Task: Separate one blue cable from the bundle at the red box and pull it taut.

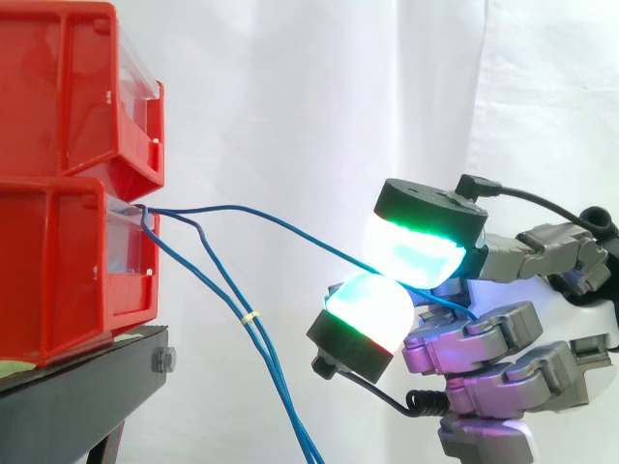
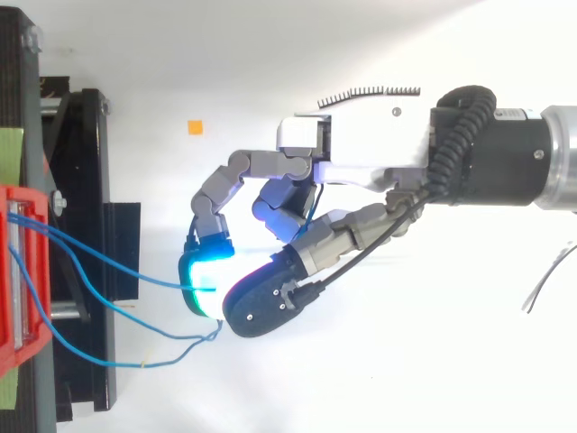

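The hand [image 2: 361, 144] reaches in from the right with two glowing pads [image 1: 416, 253] closed against each other, pinching one blue cable [image 1: 290, 230] between them; the other fingers are curled loosely below and hold nothing. That cable leaves the front of the lower red box [image 1: 68, 271] at the left, which sits on a black stand [image 1: 87, 387] with a second box [image 1: 68, 87] stacked on top, and runs right and slightly downward to the pinch. It has a soft bow to it, so it looks separated but not yet fully taut. The rest of the bundle [image 1: 224, 280] hangs down from the same spot on the box, with a pale tie [image 1: 250, 317] on one cable only, and is well apart from the pinched cable along most of its run. The main risk I see is slipping: the cable is thin and the pads are round and smooth, so a harder pull to the right could draw it out of the pinch. From above, a slack loop [image 2: 108, 363] of another cable ends just beside the fingertips — it could snag and get dragged along, undoing the separation. A strong tug might also shift the red box on its stand, since all the cables are anchored there.
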### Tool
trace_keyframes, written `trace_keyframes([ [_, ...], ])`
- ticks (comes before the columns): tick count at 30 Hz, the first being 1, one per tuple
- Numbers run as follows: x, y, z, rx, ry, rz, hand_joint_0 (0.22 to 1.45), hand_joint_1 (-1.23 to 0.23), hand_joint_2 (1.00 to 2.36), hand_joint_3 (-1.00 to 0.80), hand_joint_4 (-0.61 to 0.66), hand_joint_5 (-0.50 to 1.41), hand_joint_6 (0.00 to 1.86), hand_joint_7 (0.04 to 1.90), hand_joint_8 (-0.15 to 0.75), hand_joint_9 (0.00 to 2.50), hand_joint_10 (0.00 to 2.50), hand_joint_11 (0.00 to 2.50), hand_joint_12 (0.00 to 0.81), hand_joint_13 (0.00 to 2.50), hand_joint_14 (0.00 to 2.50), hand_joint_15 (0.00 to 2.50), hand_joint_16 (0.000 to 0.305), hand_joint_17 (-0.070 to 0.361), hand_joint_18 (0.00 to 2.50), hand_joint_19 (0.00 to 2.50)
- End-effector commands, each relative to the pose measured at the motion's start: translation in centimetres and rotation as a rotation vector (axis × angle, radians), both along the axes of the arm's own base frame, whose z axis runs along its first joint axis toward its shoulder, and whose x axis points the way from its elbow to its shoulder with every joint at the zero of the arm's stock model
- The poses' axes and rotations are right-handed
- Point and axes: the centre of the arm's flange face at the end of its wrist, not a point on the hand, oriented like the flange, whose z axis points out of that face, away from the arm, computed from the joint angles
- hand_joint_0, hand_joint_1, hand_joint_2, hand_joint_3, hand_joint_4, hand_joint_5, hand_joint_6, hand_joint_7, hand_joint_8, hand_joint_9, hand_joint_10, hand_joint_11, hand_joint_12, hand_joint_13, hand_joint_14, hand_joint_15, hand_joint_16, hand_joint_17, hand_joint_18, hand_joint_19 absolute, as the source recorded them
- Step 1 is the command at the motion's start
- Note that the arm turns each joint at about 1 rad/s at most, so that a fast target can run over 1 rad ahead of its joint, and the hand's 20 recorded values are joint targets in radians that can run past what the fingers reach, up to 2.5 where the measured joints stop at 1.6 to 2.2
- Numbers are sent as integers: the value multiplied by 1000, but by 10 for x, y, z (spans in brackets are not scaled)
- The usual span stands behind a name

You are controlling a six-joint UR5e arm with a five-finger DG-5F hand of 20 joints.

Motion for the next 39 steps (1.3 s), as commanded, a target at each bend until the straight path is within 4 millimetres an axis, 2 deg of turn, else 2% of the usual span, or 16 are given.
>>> trace_keyframes([
  [1, 0, 0, 0, 0, 0, 0, 761, -834, 1013, -285, -373, -152, 975, 1089, 115, 907, 2205, 1239, 207, 1212, 1033, 1516, 28, 64, 1003, 1269],
  [39, 0, 0, 0, 0, 0, 0, 758, -834, 1013, -284, -369, -152, 974, 1109, 107, 919, 2121, 1281, 197, 1198, 984, 1540, 30, 67, 990, 1276],
])
